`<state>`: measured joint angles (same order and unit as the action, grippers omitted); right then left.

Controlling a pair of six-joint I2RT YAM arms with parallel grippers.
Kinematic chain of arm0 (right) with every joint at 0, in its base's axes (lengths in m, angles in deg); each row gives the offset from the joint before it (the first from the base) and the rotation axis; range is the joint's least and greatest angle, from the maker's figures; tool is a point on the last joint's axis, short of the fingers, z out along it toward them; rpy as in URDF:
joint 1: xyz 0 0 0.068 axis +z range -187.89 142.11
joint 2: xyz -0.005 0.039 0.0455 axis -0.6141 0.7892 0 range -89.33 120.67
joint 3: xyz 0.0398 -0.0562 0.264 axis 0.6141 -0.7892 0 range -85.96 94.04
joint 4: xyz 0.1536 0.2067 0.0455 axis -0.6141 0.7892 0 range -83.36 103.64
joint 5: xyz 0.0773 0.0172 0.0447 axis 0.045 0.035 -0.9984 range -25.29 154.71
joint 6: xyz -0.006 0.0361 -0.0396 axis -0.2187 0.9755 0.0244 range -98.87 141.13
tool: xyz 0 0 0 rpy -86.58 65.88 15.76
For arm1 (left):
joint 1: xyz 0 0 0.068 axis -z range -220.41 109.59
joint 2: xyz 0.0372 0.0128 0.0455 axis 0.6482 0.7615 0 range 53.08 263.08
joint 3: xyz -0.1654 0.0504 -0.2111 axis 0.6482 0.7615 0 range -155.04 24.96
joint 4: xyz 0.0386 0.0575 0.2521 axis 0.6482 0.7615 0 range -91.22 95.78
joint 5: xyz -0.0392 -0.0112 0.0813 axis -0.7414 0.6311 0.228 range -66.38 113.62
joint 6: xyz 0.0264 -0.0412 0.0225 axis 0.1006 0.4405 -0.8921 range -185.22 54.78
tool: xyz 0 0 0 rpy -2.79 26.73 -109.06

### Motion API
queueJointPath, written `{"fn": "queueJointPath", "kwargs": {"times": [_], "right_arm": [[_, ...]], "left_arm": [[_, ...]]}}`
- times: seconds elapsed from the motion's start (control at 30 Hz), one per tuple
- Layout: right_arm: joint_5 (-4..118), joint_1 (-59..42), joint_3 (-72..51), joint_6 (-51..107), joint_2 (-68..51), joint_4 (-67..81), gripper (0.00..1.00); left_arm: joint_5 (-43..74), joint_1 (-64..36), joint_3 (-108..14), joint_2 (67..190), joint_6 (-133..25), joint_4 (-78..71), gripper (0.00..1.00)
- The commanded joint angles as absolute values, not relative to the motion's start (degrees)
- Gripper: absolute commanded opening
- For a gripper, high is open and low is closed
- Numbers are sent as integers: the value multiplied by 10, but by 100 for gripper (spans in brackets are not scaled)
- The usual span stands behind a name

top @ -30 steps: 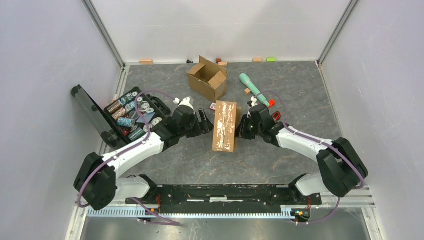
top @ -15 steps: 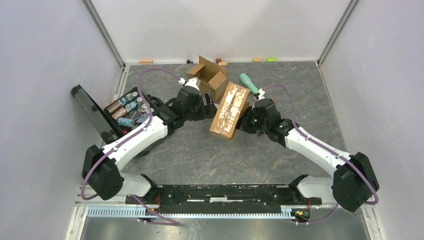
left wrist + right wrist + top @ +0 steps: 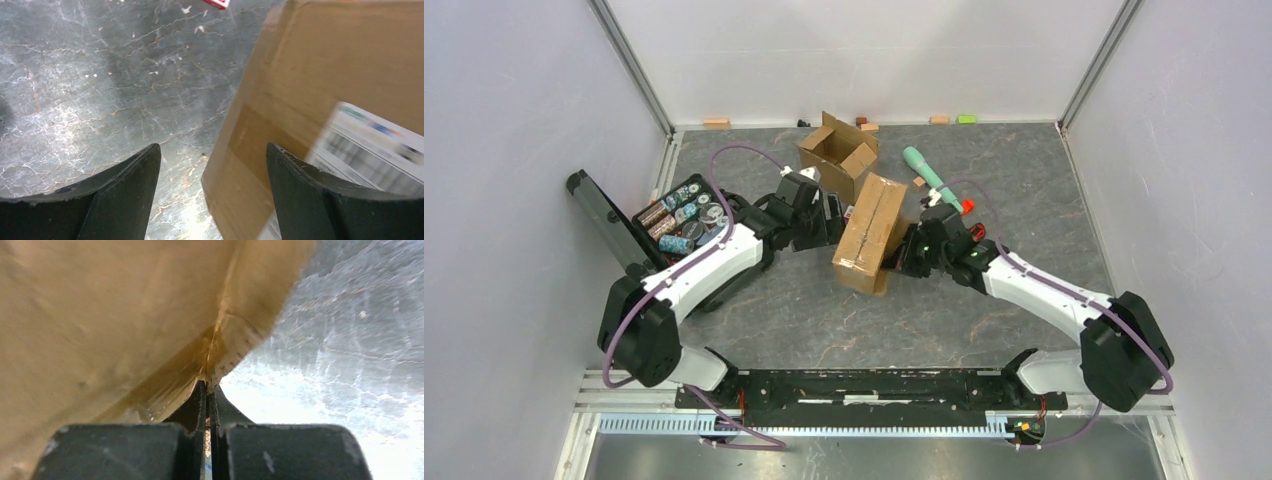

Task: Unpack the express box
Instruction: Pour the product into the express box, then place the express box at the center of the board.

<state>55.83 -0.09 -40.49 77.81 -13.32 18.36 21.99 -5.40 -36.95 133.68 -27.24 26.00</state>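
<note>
The long box lies between the two grippers, with the left gripper just beside its one long side and the right gripper at the other long side, close to the near end. Its long axis runs from the end nearest the arm bases away toward the far wall, and in the top view the far end leans a little to the right. The face with the seam down its length looks up at the camera, and the whole box seems tipped to one side, not flat on the table. The right gripper has its fingers pressed together on a thin cardboard edge of the long box, which fills the space above and to the left of them; the grey table shows to their right. The left gripper has its fingers wide apart and holds nothing. A corner of the long box reaches into the gap before it, nearer to the right finger, and a white printed label is on that side. I cannot tell if this finger touches the cardboard. Beyond the left gripper stands a small open box.
</note>
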Motion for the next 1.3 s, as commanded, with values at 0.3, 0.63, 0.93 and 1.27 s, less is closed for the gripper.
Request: {"fn": "queueJointPath", "kwargs": {"times": [0.3,0.63,0.93,1.27], "right_arm": [[500,-49,-374,800,-139,99,0],[531,-78,-339,763,-167,133,0],[563,-93,-363,665,-210,204,0],[539,-79,-399,549,-301,295,0]], "left_arm": [[153,-65,-365,1343,-294,230,84],[175,-71,-417,1335,-313,266,85],[191,-139,-376,1279,-349,294,85],[234,-152,-310,1201,-364,314,86]]}}
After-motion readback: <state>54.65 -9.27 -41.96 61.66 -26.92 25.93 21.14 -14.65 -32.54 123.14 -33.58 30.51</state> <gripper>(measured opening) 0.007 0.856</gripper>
